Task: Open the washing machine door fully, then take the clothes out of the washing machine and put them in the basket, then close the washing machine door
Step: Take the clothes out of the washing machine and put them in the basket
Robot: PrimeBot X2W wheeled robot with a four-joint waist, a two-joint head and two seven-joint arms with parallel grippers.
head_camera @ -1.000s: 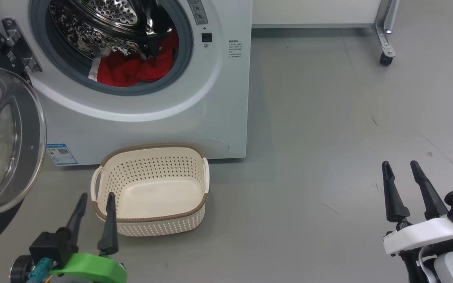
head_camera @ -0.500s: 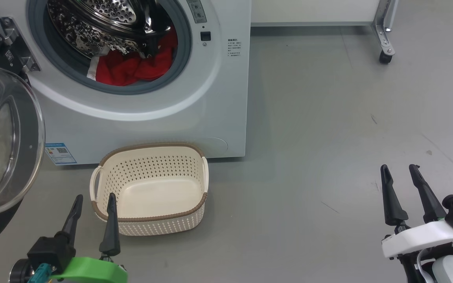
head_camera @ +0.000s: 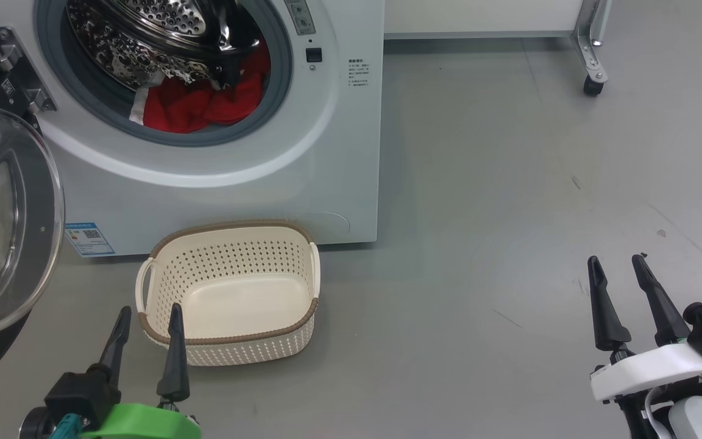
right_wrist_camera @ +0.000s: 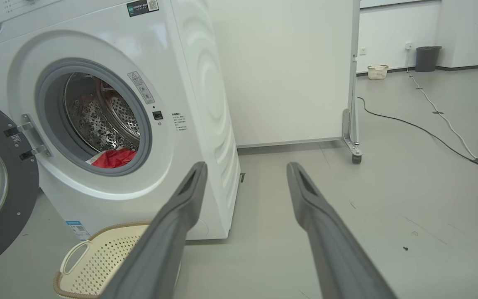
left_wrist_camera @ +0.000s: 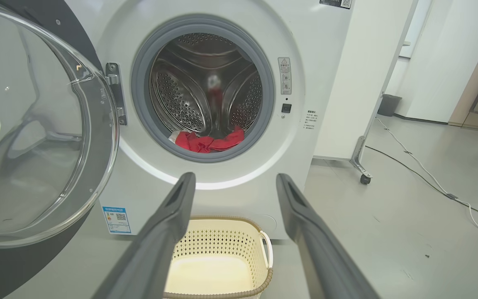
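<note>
Grey floor (head_camera: 479, 183), clothes (head_camera: 198, 107), wrist views add bin (right_wrist_camera: 425, 58)

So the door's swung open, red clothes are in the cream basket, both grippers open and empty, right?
No: the bright red fabric clothes lie in the perforated steel drum of the big white washing machine; the cream perforated plastic basket holds nothing. The head view shows it. The rest is correct.

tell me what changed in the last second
The left gripper spread its fingers slightly wider, gripping nothing. The head view slid a little: camera, not things. Unchanged: right gripper open, red clothes in the washing machine, basket empty, washing machine door open.
</note>
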